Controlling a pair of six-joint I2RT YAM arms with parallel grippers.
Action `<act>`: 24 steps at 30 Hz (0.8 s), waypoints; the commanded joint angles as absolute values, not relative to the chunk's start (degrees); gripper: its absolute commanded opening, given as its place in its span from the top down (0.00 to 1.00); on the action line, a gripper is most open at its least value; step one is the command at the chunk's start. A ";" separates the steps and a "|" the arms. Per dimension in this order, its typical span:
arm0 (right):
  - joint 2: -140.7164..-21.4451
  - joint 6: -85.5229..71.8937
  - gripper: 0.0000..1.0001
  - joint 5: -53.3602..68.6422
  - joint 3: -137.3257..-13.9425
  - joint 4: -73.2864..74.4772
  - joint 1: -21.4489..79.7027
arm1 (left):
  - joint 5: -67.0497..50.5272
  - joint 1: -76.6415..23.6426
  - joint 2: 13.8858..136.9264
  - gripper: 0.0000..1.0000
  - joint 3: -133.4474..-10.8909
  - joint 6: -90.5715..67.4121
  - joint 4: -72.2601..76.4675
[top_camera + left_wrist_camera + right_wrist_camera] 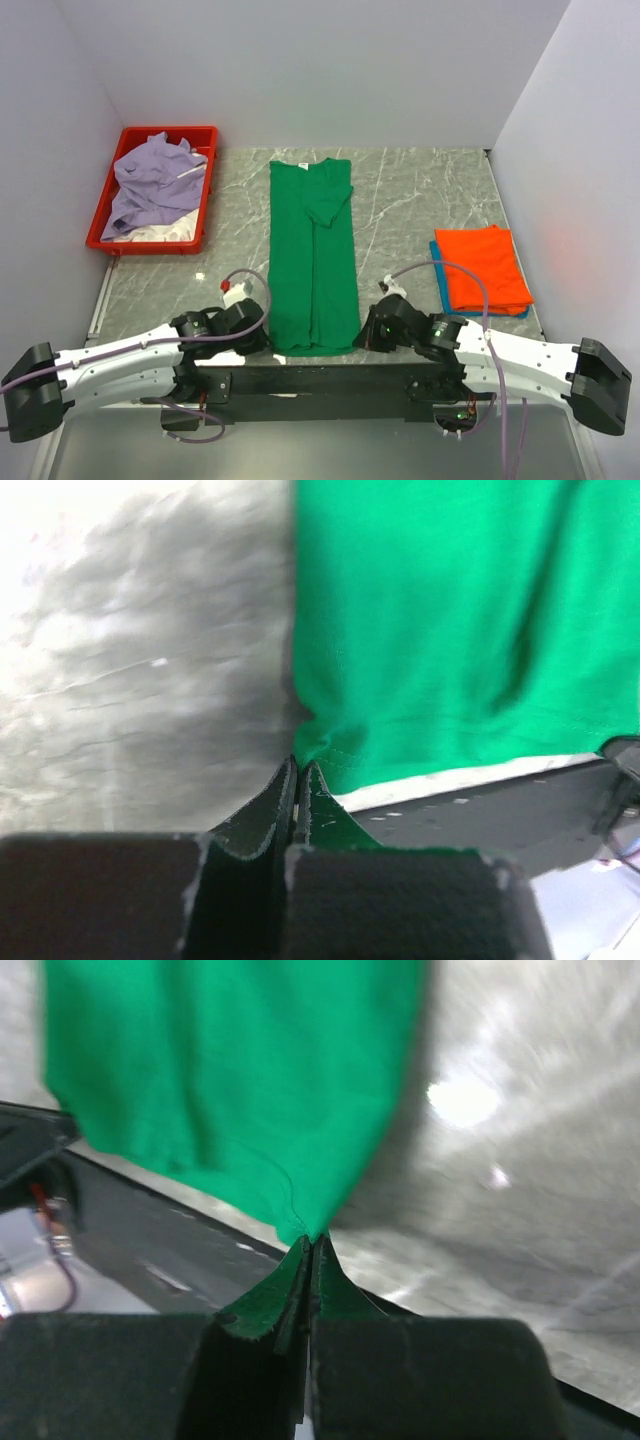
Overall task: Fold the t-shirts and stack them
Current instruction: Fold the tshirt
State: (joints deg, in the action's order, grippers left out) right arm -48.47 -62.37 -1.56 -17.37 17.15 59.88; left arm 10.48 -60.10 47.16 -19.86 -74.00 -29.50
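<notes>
1. The green t-shirt [313, 255] lies lengthwise in the middle of the desk [410, 200]. It is already narrowed to a long strip, with the collar at the far end and the hem at the near edge.
2. The left end effector [298, 768] is clenched on the near left corner of the hem, with a small tip of green cloth pinched between its pads.
3. The right end effector [312, 1243] is clenched likewise on the near right corner of the hem.
4. The step in hand looks like the start of the crosswise fold, which brings the hem up toward the collar.
5. The next move calls for both arms to let go of the hem and grip it again. For the fold, the cloth between them should stay level and taut so the edges land square. Each grip holds only a corner, so a jerk could pull the cloth free.
6. At the right, an orange t-shirt [483, 262] sits folded on a blue t-shirt [437, 275].
7. A lavender t-shirt [150, 180] and a white t-shirt [160, 233] lie crumpled in the red tray [165, 131] at the far left.
8. No brand, label or writing can be read in any view.
</notes>
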 commanded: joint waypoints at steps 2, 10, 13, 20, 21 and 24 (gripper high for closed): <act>-49.92 -56.26 1.00 -1.59 -24.95 19.60 56.35 | 15.11 -60.03 48.60 1.00 -28.11 -69.18 -30.23; -56.40 -44.39 1.00 4.12 -36.46 21.27 41.68 | 14.60 -50.38 57.20 0.99 -39.36 -57.68 -27.17; -62.28 -42.02 1.00 4.75 -41.82 20.66 39.30 | 13.19 -45.63 60.54 1.00 -42.35 -55.12 -24.18; -75.13 -41.13 1.00 1.60 -52.28 17.93 36.13 | 11.96 -38.16 72.06 0.99 -49.91 -52.65 -18.20; -76.36 -40.96 1.00 1.06 -54.56 17.67 35.78 | 11.69 -37.54 74.59 0.99 -50.88 -52.47 -17.67; -81.55 -40.34 1.00 0.35 -58.78 17.05 34.02 | 11.34 -35.34 78.65 0.99 -54.83 -51.51 -16.79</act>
State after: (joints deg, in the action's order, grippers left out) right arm -78.87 -42.22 2.79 -53.36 19.55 35.77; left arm 12.21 -36.99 76.51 -50.54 -54.11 -20.69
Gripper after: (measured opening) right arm 0.009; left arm 0.015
